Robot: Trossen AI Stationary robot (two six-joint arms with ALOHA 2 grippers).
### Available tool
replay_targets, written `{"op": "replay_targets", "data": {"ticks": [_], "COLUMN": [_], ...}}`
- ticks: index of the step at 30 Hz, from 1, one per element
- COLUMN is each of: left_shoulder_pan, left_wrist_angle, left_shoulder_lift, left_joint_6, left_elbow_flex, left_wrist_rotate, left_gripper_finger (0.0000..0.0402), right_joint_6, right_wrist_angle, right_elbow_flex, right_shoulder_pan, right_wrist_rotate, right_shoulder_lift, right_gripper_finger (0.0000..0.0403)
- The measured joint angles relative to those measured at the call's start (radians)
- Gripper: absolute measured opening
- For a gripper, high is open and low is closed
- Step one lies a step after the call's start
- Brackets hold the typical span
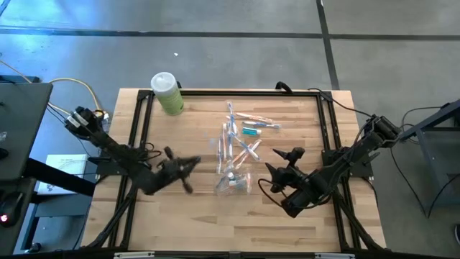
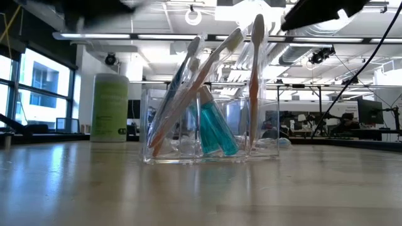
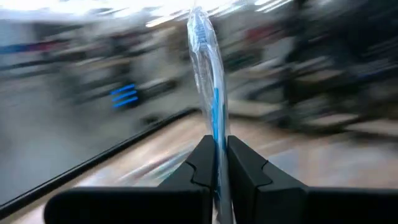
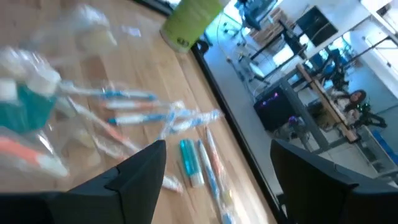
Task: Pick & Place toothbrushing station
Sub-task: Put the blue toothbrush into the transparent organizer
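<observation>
A see-through holder (image 1: 233,181) (image 2: 267,135) stands on the wooden table, with several toothbrushes (image 2: 188,94) and a teal tube (image 2: 217,129) leaning in it. More wrapped toothbrushes (image 1: 248,128) (image 4: 134,106) lie flat on the table beyond it. My left gripper (image 1: 192,167) (image 3: 221,155) is left of the holder, raised, and shut on a wrapped blue-and-white toothbrush (image 3: 208,68). My right gripper (image 1: 282,162) (image 4: 217,149) hovers open to the right of the holder, with nothing between its fingers. My left gripper pinches the wrapped toothbrush between its two fingers, on the blue part of the handle (image 3: 217,127). The brush sticks out beyond the fingertips, its head end (image 3: 199,25) away from the gripper. It is lifted clear of the table.
A light-green bottle (image 1: 167,93) (image 2: 110,107) with a white cap stands at the table's far left. A black frame rail (image 1: 140,122) runs around the table top. Bare wood lies along the near edge (image 1: 230,230).
</observation>
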Motion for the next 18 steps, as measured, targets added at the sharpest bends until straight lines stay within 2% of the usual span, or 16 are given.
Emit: {"op": "replay_targets", "data": {"ticks": [3,5,9,11,14,16,18], "left_shoulder_pan": [0.000,0.018,0.082,0.116,0.160,0.175,0.179], "left_wrist_angle": [0.112,0.128,0.130,0.130,0.176,0.218,0.236], "left_shoulder_lift": [0.009,0.017,0.047,0.065,0.097,0.122,0.141], "left_joint_6": [0.051,0.049,0.005,-0.026,-0.062,-0.068,-0.043], "left_elbow_flex": [0.001,0.001,0.001,0.001,0.001,0.008,0.024], "left_wrist_rotate": [0.250,0.295,0.333,0.431,0.631,0.688,0.692], "left_gripper_finger": [0.0014,0.0014,0.0014,0.0014,0.0014,0.0014,0.0014], "right_joint_6": [-0.111,-0.194,-0.467,-0.605,-0.746,-0.802,-0.817], "right_wrist_angle": [0.156,0.271,0.560,0.720,0.886,0.941,0.981], "right_elbow_flex": [0.000,0.000,0.000,0.000,0.001,0.001,0.001], "right_shoulder_pan": [0.000,0.000,0.000,0.000,-0.006,-0.015,-0.028], "right_wrist_rotate": [-0.023,-0.084,-0.259,-0.340,-0.459,-0.510,-0.515], "right_shoulder_lift": [0.000,0.000,0.000,0.000,0.000,0.000,0.000], "right_gripper_finger": [0.0282,0.0282,0.0282,0.0282,0.0281,0.0282,0.0282]}}
